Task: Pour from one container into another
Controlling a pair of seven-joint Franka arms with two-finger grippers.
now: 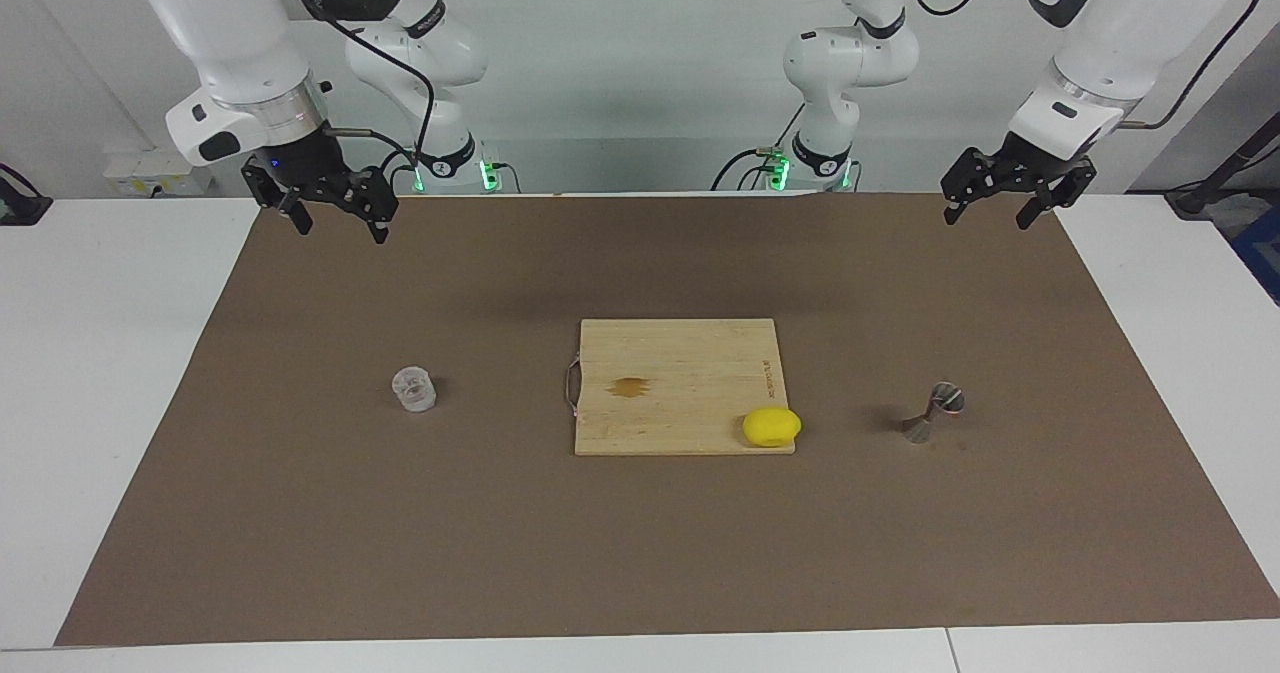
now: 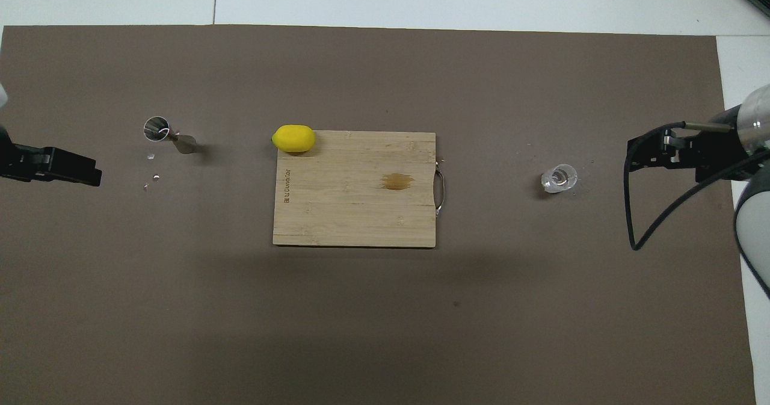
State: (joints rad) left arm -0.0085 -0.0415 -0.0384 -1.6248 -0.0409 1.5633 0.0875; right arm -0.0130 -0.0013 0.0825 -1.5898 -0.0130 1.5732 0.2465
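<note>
The small clear glass cup stands upright on the brown mat toward the right arm's end of the table; it also shows in the overhead view. The steel hourglass jigger is toward the left arm's end and stands upright, with its open mouth showing in the overhead view. My right gripper hangs open and empty, high over the mat's right end. My left gripper hangs open and empty over the mat's left end. Both arms wait, well away from both vessels.
A wooden cutting board with a brown stain lies mid-table between cup and jigger, its metal handle toward the cup. A yellow lemon sits on the board's corner toward the jigger. A few tiny bits lie beside the jigger.
</note>
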